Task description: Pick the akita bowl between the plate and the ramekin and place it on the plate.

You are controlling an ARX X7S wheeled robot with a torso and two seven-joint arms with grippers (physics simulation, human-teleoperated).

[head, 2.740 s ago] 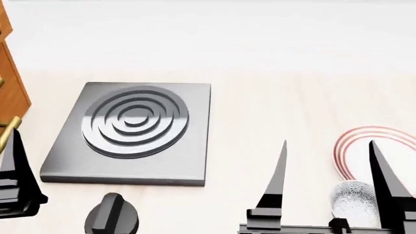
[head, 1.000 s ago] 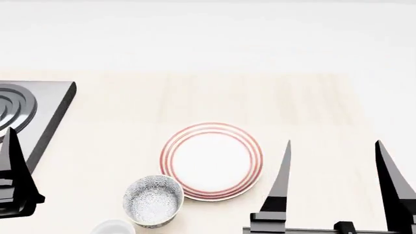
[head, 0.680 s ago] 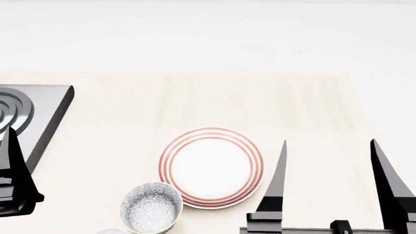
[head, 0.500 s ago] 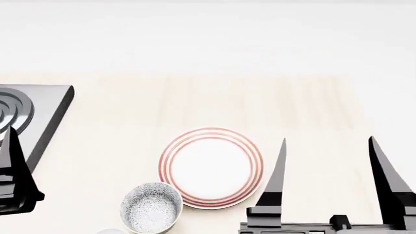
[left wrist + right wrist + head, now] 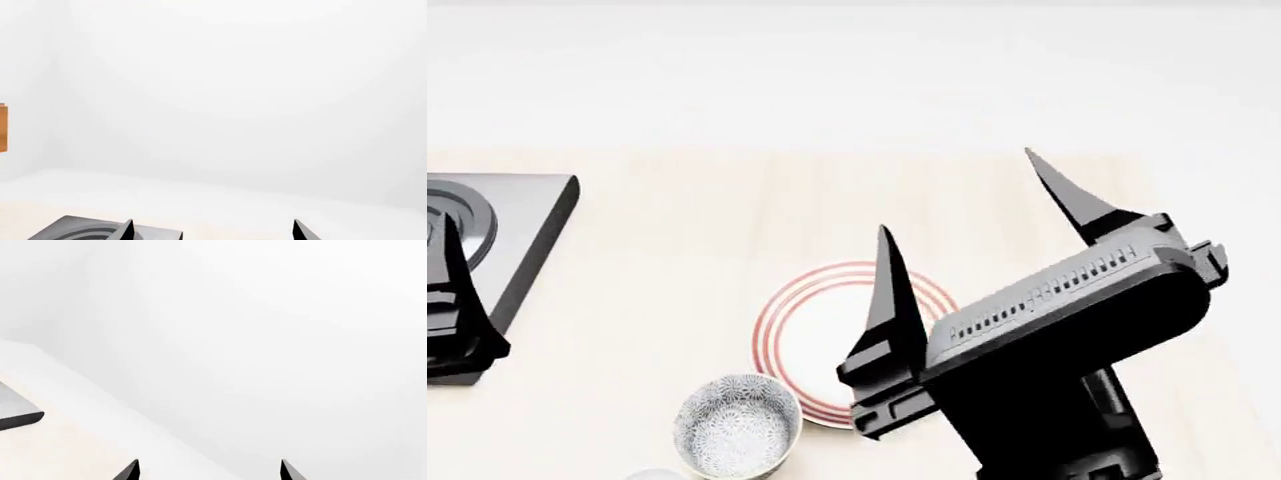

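The akita bowl (image 5: 738, 430), grey-white and speckled, stands upright near the front edge in the head view. It is just left of and in front of the red-ringed plate (image 5: 814, 310). Only a sliver of the white ramekin (image 5: 651, 474) shows at the bottom edge, left of the bowl. My right gripper (image 5: 958, 192) is raised and tilted above the plate's right half, hiding that part. It is open and empty, well apart from the bowl. Both wrist views show empty, open grippers, left (image 5: 212, 231) and right (image 5: 209, 471). One left finger (image 5: 454, 300) shows at the far left.
A grey stove plate (image 5: 507, 215) with raised rings lies at the left, partly behind the left finger. Its corner also shows in the left wrist view (image 5: 87, 231). A brown cabinet edge (image 5: 3, 127) is at the side. The pale wooden counter (image 5: 694, 230) ends at a white wall.
The head view first swung from the stove to the plate and bowl. In the last half second my right gripper rose and tilted up over the plate, still open. The bowl has not moved.
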